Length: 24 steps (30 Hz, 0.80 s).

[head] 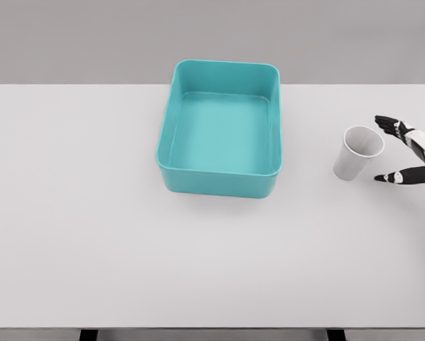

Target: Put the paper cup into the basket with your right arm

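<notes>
White paper cup w/ open mouth (357, 153) stands upright on the flat white tabletop (127, 234), right of centre, a bit tilted in view so the inside of the rim shows. Teal rectangular plastic basket w/ rounded corners (171, 131) sits near table centre toward the far edge, well apart from the cup on its left; nothing inside it. Right hand, black fingers w/ white palm (411, 153), comes in at the right edge, just beside the cup on its right. Fingers spread & released, upper digits (386, 123) level w/ the cup rim, thumb (397, 177) lower near the cup base; cup sits just beyond the gap, not gripped, no contact visible. Left arm not visible.
</notes>
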Each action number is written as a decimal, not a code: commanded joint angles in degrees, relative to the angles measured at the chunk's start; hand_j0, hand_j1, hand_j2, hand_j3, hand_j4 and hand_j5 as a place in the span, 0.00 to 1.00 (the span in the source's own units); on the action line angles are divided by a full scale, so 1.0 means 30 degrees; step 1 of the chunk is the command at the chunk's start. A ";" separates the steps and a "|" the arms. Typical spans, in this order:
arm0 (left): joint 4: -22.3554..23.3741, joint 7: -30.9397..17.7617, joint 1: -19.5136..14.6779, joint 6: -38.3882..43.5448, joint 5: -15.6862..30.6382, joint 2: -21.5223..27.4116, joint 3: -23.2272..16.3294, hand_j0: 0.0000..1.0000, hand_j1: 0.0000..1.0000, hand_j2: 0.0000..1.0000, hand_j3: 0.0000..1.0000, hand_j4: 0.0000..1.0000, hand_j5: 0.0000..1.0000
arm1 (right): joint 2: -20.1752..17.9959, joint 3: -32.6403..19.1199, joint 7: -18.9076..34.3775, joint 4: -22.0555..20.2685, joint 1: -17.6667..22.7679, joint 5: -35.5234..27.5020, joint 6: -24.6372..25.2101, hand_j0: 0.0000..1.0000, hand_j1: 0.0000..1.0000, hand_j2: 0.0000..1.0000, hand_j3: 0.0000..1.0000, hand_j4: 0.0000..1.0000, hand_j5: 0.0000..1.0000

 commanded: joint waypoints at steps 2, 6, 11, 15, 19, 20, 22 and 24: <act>0.0001 -0.0007 0.0000 -0.0003 0.0010 0.0000 -0.0004 1.00 1.00 1.00 1.00 1.00 1.00 | 0.0460 -0.0009 -0.0008 -0.0019 0.0000 -0.0133 0.0017 1.00 1.00 1.00 1.00 1.00 1.00; 0.0001 -0.0007 0.0000 -0.0003 0.0010 0.0000 -0.0004 1.00 1.00 1.00 1.00 1.00 1.00 | 0.0695 0.0050 -0.0008 -0.0019 -0.0088 -0.0104 0.0017 1.00 1.00 1.00 1.00 1.00 1.00; 0.0001 -0.0007 0.0000 -0.0003 0.0010 0.0000 -0.0004 1.00 1.00 1.00 1.00 1.00 1.00 | 0.0900 0.0343 -0.0008 0.0010 -0.0528 -0.0134 0.0017 1.00 1.00 1.00 1.00 1.00 1.00; 0.0001 -0.0007 0.0000 -0.0003 0.0010 0.0000 -0.0004 1.00 1.00 1.00 1.00 1.00 1.00 | 0.1105 0.0519 -0.0008 -0.0019 -0.0528 -0.0104 0.0017 1.00 1.00 1.00 1.00 1.00 1.00; 0.0001 -0.0007 0.0000 -0.0003 0.0010 0.0000 -0.0004 1.00 1.00 1.00 1.00 1.00 1.00 | 0.1222 0.0548 -0.0008 -0.0048 -0.0557 -0.0104 0.0017 1.00 1.00 1.00 1.00 1.00 1.00; 0.0001 -0.0007 0.0000 -0.0003 0.0010 0.0000 -0.0004 1.00 1.00 1.00 1.00 1.00 1.00 | 0.1251 0.0548 -0.0008 -0.0048 -0.0615 -0.0104 0.0017 1.00 1.00 1.00 1.00 1.00 1.00; 0.0001 -0.0007 0.0000 -0.0003 0.0010 0.0000 -0.0004 1.00 1.00 1.00 1.00 1.00 1.00 | 0.1252 0.0548 -0.0008 -0.0048 -0.0616 -0.0104 0.0017 1.00 1.00 1.00 1.00 1.00 1.00; 0.0001 -0.0007 0.0000 -0.0003 0.0010 0.0000 -0.0004 1.00 1.00 1.00 1.00 1.00 1.00 | 0.1456 0.0548 -0.0008 -0.0048 -0.0645 -0.0104 0.0017 1.00 1.00 1.00 1.00 1.00 1.00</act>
